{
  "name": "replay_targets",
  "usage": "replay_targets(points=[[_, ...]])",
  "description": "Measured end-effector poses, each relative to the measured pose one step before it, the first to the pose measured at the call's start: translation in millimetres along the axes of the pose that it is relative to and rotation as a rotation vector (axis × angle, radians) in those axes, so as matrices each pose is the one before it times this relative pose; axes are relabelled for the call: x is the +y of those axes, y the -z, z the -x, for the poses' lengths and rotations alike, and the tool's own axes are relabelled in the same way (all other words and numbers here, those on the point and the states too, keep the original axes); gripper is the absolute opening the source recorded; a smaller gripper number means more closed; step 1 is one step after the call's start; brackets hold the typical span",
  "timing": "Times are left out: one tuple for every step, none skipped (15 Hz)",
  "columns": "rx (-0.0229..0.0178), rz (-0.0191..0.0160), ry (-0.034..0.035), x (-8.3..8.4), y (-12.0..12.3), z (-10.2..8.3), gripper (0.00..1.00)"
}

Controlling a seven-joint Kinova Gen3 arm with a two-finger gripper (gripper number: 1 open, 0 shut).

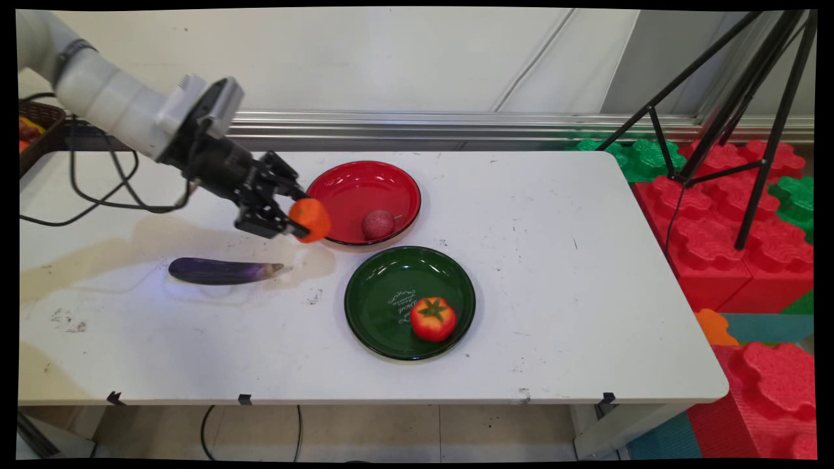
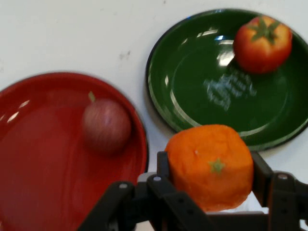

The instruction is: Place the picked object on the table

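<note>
My black gripper [image 1: 301, 220] is shut on an orange fruit [image 1: 311, 220], held above the table beside the left rim of the red plate [image 1: 345, 185]. In the hand view the orange [image 2: 210, 166] sits clamped between the two fingers [image 2: 262, 173]. A dark red round fruit [image 1: 378, 224] lies in the red plate [image 2: 38, 192], seen also as the reddish fruit [image 2: 106, 126]. A green plate [image 1: 384, 303] nearer the front holds a tomato [image 1: 432, 318]; the green plate [image 2: 192, 86] and tomato [image 2: 262, 44] show in the hand view too.
A purple eggplant [image 1: 221, 271] lies on the table left of the green plate, below the gripper. Black cables [image 1: 98, 195] hang over the table's left part. A dark basket [image 1: 39, 127] sits at the far left. Red and green foam blocks [image 1: 730, 215] and a tripod [image 1: 743, 124] stand to the right.
</note>
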Motion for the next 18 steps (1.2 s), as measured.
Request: replay_targets(points=[[-0.00875, -0.00343, -0.00020, -2.13, 5.44, 4.45, 0.00], [-0.01091, -0.00452, -0.00018, -2.57, 6.00, 5.42, 0.00], [-0.01400, -0.00519, 0.00071, -3.16, 6.16, 6.57, 0.00], [-0.01383, -0.00699, 0.00235, -3.69, 5.70, 6.74, 0.00], [-0.01201, -0.00607, 0.00191, -3.27, 4.09, 5.55, 0.00], [-0.01395, -0.00695, 0.00219, -3.86, 4.13, 6.37, 0.00], [-0.01177, -0.00649, 0.00235, -3.86, 2.72, 5.49, 0.00], [-0.01437, -0.00779, 0.00332, -4.62, 2.36, 6.46, 0.00], [-0.00872, -0.00471, 0.00264, -2.94, 0.65, 3.74, 0.00], [-0.01174, -0.00734, 0.00407, -4.64, 0.50, 5.43, 0.00], [-0.00768, -0.00410, 0.00326, -3.33, -0.54, 3.46, 0.00], [-0.01082, -0.00614, 0.00502, -4.59, -0.82, 5.07, 0.00], [-0.01204, -0.00537, 0.00742, -5.48, -2.63, 5.79, 0.00], [-0.01197, -0.00439, 0.01100, -5.32, -4.60, 6.12, 0.00], [-0.00991, -0.00262, 0.01092, -4.24, -4.55, 5.28, 0.00], [-0.00672, -0.00082, 0.00746, -2.74, -3.60, 3.49, 0.00], [-0.00992, 0.00012, 0.01142, -3.75, -5.51, 5.17, 0.00], [-0.00641, 0.00087, 0.00783, -2.15, -3.68, 3.55, 0.00]])
